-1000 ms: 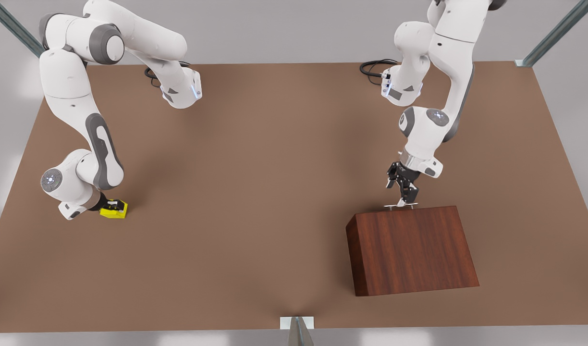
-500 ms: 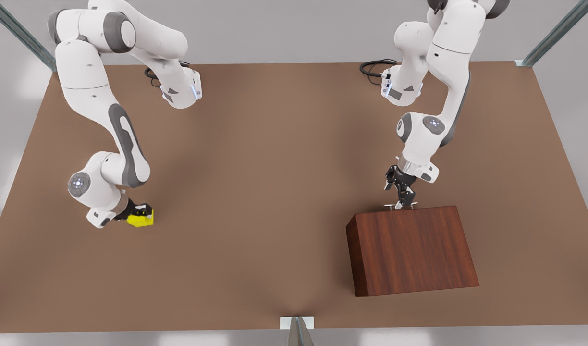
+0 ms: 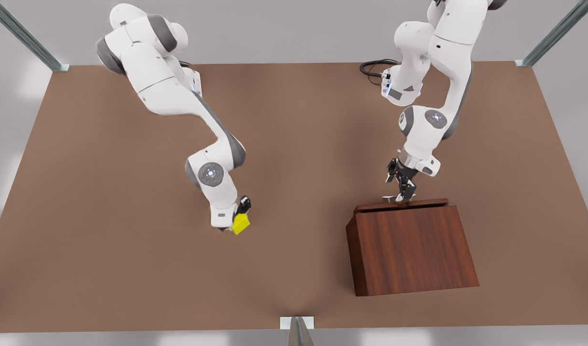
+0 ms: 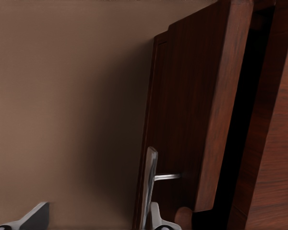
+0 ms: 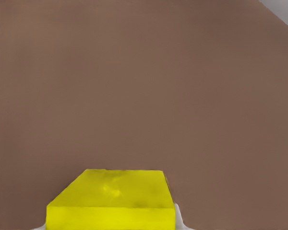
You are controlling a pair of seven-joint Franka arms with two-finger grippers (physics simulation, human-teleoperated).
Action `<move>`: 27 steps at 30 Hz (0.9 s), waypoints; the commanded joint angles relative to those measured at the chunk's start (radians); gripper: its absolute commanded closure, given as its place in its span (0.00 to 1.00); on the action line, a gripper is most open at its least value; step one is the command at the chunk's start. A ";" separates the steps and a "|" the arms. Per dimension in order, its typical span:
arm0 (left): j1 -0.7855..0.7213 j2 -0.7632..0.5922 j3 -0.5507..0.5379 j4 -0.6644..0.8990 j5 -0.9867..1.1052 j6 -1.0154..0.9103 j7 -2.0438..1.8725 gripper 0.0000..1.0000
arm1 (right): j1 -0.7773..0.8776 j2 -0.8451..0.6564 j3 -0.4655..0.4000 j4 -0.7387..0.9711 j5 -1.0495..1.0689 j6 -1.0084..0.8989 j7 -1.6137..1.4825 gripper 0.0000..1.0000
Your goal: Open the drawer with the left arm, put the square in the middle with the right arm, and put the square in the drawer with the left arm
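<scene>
The square (image 3: 240, 224), a small yellow cube, hangs tilted just over the middle (image 3: 284, 192) of the brown tabletop, with my right gripper (image 3: 241, 215) shut on it. In the right wrist view the square (image 5: 113, 199) sits between the fingertips (image 5: 180, 220). My left gripper (image 3: 403, 194) is at the drawer (image 3: 400, 203), which stands out a little from the cabinet (image 3: 411, 250). In the left wrist view the left gripper (image 4: 96, 221) has its fingers (image 4: 33, 218) spread apart, one of them right beside the silver handle (image 4: 149, 184) on the drawer front (image 4: 192, 110).
The wooden cabinet stands at the front view's right, near the table's front edge. Black cables (image 3: 373, 67) lie by the arm bases at the back. A metal bracket (image 3: 297, 323) sits at the front edge. Metal posts (image 3: 553, 33) rise at the back corners.
My right arm has swung the square from the front view's left side to the middle, lifting and tilting it. The drawer has slid a little out of the cabinet with my left gripper.
</scene>
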 commanded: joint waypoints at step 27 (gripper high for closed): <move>-0.020 -0.251 -0.001 -0.227 -0.013 -0.118 -0.026 0.00 | -0.248 -0.521 -0.012 -0.153 -0.028 -0.314 0.302 0.00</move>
